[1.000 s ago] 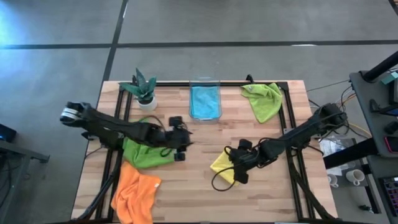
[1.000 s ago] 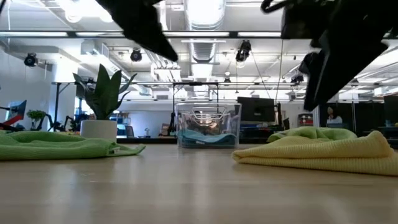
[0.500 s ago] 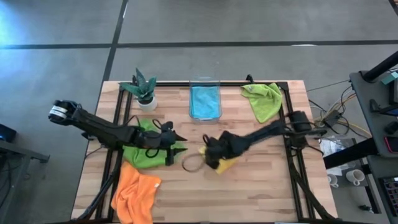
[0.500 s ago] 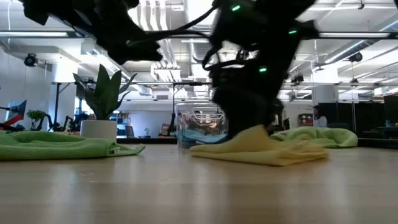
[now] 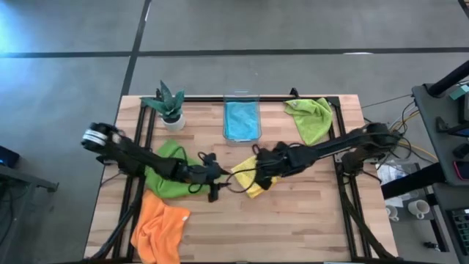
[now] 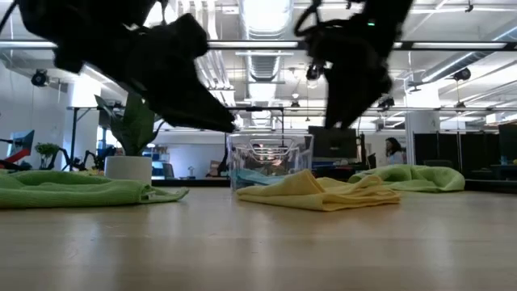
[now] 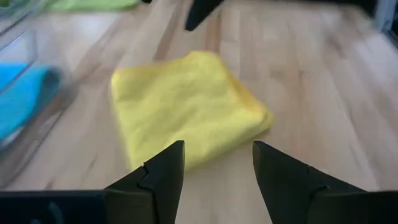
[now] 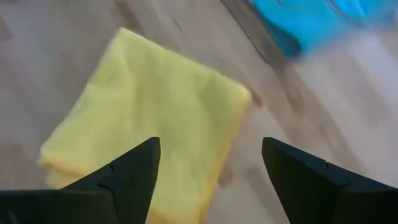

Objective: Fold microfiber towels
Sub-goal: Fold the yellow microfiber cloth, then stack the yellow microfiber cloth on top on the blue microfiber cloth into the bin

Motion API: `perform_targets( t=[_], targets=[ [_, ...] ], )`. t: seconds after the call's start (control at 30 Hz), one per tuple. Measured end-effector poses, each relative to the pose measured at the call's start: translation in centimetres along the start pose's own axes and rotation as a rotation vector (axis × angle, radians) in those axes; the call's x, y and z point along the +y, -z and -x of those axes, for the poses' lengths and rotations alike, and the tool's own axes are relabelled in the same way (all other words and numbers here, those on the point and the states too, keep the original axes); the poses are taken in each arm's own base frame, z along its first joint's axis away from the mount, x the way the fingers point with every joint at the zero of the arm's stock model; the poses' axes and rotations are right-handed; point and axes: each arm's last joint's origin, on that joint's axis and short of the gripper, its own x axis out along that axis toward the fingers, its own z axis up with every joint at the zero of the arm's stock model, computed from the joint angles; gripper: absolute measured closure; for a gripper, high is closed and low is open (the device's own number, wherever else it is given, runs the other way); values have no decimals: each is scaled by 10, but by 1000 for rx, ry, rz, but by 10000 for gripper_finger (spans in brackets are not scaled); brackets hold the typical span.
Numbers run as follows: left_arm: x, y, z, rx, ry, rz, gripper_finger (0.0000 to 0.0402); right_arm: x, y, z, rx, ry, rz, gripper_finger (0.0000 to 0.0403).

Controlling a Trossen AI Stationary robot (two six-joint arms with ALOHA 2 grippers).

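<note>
A folded yellow towel (image 5: pixel 250 183) lies flat on the wood table near its middle, also seen in the low view (image 6: pixel 319 192). My left gripper (image 7: pixel 217 149) is open, low over the table just left of the yellow towel (image 7: pixel 186 106), pointing at it. My right gripper (image 8: pixel 210 146) is open and hangs above the yellow towel (image 8: pixel 155 112), clear of it. A darker green towel (image 5: pixel 165 176) lies spread under the left arm. An orange towel (image 5: pixel 157 227) is crumpled at the near left. A lime green towel (image 5: pixel 311 117) lies at the far right. A blue towel (image 5: pixel 242 121) lies in the bin.
A clear plastic bin (image 5: pixel 241 97) stands at the far middle and a small potted plant (image 5: pixel 167 103) at the far left. Black rails (image 5: pixel 338 147) run along both table sides. Bare wood (image 5: pixel 293 220) lies near the front right.
My right gripper has swept from the near right toward the table's middle, sliding the yellow towel along with it, then has risen clear of it. My left gripper has sunk toward the table and edged toward the yellow towel.
</note>
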Motion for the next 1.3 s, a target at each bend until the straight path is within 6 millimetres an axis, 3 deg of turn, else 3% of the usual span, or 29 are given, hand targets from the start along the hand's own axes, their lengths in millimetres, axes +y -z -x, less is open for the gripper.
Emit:
perform_targets(
  t=[0.2, 0.43, 0.73, 0.97, 1.3],
  targets=[
    [-13, -5, -49, -31, 37, -76, 227, -32, 26, -14, 79, -37, -220, 117],
    [-15, 2, -96, 195, 6, -147, 227, -30, 33, -35, 92, -144, -313, 123],
    [-23, 11, -108, 240, 38, -159, 227, -23, 39, -69, 243, -174, -333, 159],
    [-24, 9, -108, 219, 55, -153, 227, -21, 39, -73, 256, -179, -341, 190],
    [-24, 3, -109, 197, 15, -179, 227, -13, 31, -71, 228, -272, -326, 277]
  ],
)
